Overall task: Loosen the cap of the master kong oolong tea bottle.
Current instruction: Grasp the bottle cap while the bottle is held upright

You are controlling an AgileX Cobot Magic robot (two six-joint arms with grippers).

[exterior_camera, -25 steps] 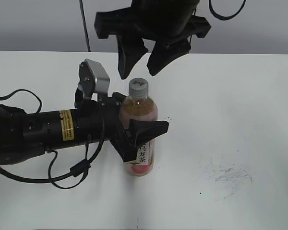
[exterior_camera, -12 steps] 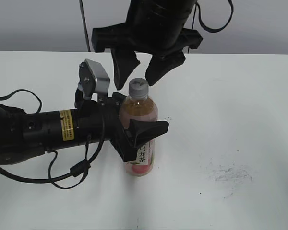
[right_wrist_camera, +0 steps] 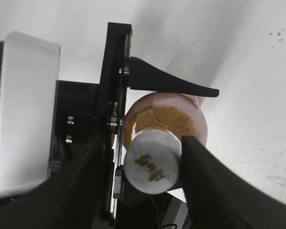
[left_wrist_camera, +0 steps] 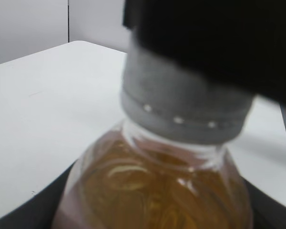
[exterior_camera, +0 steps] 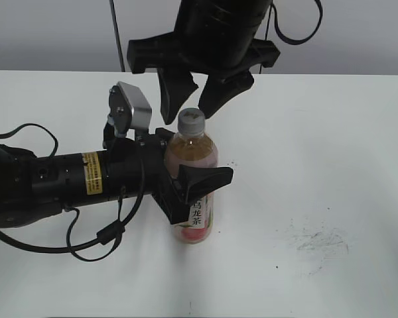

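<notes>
The master kong oolong tea bottle point(exterior_camera: 194, 156) stands upright on the white table, amber tea showing through its shoulder point(left_wrist_camera: 152, 191). My left gripper point(exterior_camera: 199, 173) comes in from the left and is shut on the bottle's body, one black finger point(right_wrist_camera: 171, 86) lying across the near side. The white cap point(exterior_camera: 191, 121) has a small printed mark on top point(right_wrist_camera: 152, 166). My right gripper point(exterior_camera: 188, 114) hangs over it from above, open, one finger on each side of the cap. Its right finger point(right_wrist_camera: 200, 171) is against the cap's edge. A gap shows at the other finger.
The left arm's black body and silver camera bracket point(exterior_camera: 129, 109) lie across the table's left half, with a loose cable point(exterior_camera: 93, 238) in front. Dark scuff marks point(exterior_camera: 315, 242) spot the table point(exterior_camera: 331, 152) at the right. A grey wall rises behind.
My right gripper has come down from above the bottle, and its fingers now flank the cap and stand slightly closer together. The left gripper and the bottle have not moved.
</notes>
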